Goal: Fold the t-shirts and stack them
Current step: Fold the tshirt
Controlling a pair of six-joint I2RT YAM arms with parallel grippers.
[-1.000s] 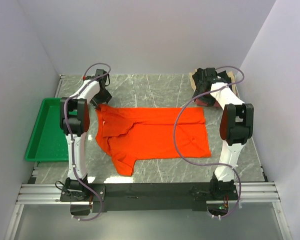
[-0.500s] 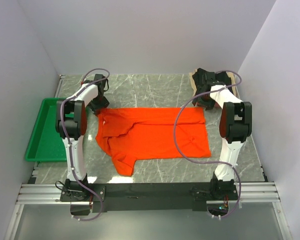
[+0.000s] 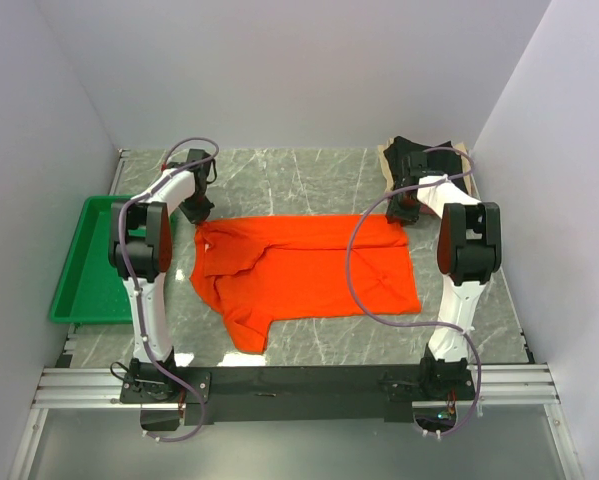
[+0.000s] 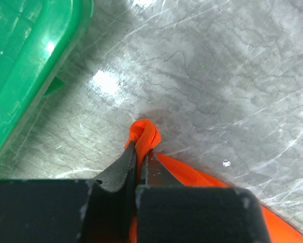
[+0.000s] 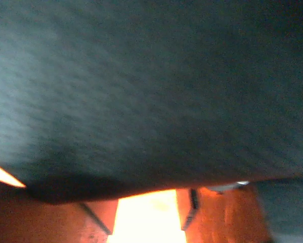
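Observation:
A large bright orange t-shirt (image 3: 309, 270) lies spread across the marble table, one sleeve pointing toward the near edge. My left gripper (image 3: 199, 212) sits at the shirt's far left corner. In the left wrist view the left gripper (image 4: 141, 147) is shut on a bunched fold of the orange cloth (image 4: 147, 132). My right gripper (image 3: 404, 205) is low over the shirt's far right corner. In the right wrist view the right gripper (image 5: 143, 215) has its fingers (image 5: 191, 208) apart with bright orange cloth (image 5: 146, 223) between them. A black folded t-shirt (image 5: 151, 91) fills most of that view.
A green plastic tray (image 3: 91, 265) stands at the table's left edge, close to the left gripper (image 4: 25, 66). A stack of folded shirts, black (image 3: 419, 150) over beige (image 3: 387, 160), sits in the far right corner just behind the right gripper. White walls enclose the table.
The left jaws have shut on the shirt's far left corner. The right jaws have narrowed, and the right gripper has sunk onto the far right corner.

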